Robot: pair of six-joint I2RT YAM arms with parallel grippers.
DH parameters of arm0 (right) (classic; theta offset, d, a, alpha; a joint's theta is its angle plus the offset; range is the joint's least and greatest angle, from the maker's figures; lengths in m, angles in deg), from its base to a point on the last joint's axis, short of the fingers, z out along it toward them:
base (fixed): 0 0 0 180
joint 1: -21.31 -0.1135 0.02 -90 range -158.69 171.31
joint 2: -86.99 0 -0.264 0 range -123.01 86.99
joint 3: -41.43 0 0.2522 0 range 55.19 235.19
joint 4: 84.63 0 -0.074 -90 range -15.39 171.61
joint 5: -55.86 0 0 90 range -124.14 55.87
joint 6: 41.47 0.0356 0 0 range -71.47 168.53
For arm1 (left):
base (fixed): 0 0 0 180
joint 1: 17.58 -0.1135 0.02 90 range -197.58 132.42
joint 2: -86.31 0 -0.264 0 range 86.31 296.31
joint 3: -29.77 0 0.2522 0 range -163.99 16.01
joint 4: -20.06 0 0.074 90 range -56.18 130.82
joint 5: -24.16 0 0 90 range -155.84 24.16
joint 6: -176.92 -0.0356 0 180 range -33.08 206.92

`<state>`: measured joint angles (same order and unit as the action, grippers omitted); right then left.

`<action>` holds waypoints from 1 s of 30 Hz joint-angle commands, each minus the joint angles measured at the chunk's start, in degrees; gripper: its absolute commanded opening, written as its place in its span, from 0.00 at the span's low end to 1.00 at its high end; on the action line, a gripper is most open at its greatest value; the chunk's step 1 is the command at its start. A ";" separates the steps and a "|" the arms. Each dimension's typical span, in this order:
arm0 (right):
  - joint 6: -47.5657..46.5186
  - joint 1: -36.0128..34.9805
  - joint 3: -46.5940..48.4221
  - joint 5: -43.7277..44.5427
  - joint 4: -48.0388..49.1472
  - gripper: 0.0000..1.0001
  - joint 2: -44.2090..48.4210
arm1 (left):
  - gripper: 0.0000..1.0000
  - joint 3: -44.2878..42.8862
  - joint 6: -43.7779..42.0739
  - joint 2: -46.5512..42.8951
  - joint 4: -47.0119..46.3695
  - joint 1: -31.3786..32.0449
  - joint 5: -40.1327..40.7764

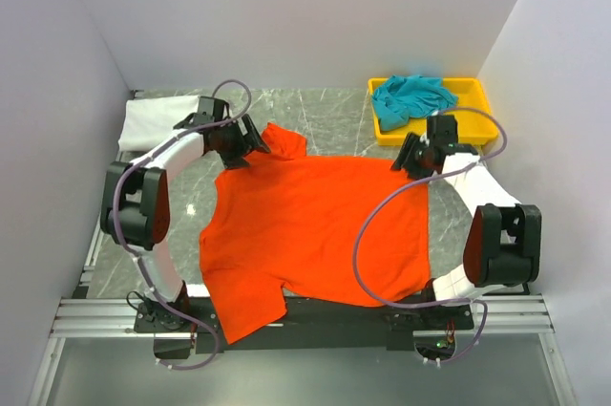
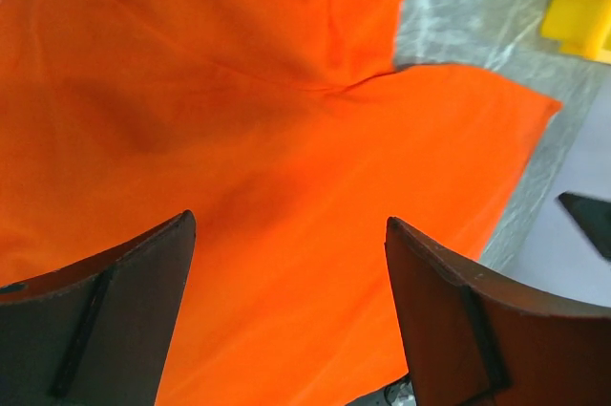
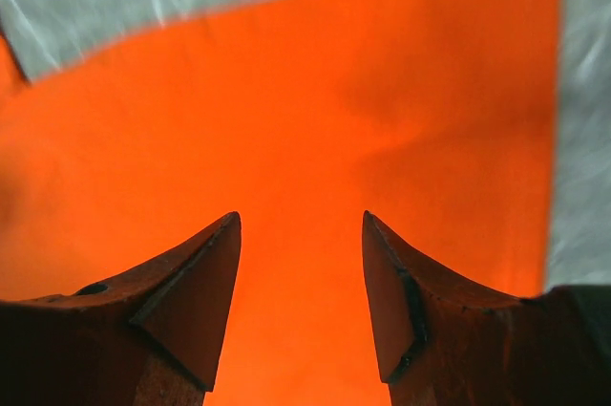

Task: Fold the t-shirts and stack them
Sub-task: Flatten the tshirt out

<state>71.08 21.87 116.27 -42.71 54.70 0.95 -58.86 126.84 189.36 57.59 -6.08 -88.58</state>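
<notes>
White t-shirt (image 1: 153,122) partly hidden by left arm (image 1: 170,160). Left gripper (image 2: 288,223) and right gripper (image 3: 300,219) both spread apart over orange t-shirt (image 1: 315,224), gripping nothing; contact unclear.

A yellow tray (image 1: 474,93) sits on the marbled table's (image 1: 334,115) far right.

The grey marbled table (image 1: 334,115) carries an orange-red t-shirt (image 1: 305,234) spread flat across its middle, one sleeve reaching past the near edge, a folded white t-shirt (image 1: 158,122) at the far left corner and a yellow tray (image 1: 474,89) at the far right.
</notes>
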 commanded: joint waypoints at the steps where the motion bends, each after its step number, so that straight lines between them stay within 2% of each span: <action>1: 3.29 -0.29 -4.12 -4.42 -0.86 0.61 0.53 | 0.86 -1.33 -0.55 2.50 -0.65 0.27 -2.48; 8: 4.17 -0.29 -7.90 -4.78 -0.07 0.60 -3.25 | 0.86 -2.82 -1.60 9.18 -0.83 0.18 -3.18; 16: 4.35 -0.29 -4.48 -3.99 -0.24 0.59 -11.69 | 0.86 -6.86 -3.27 17.10 -0.13 -0.26 -3.19; 22: 4.44 -0.29 1.49 -2.06 -2.34 0.58 -18.10 | 0.86 -16.52 -4.59 24.21 3.38 -1.22 -0.73; 30: 3.91 -0.29 12.74 -0.82 -7.00 0.58 -24.25 | 0.86 -33.92 -5.29 34.23 7.60 -2.63 2.35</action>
<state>75.69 21.61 125.89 -46.01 49.71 -21.12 -89.00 124.94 218.88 62.42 -7.74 -92.58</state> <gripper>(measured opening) 0.578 0.855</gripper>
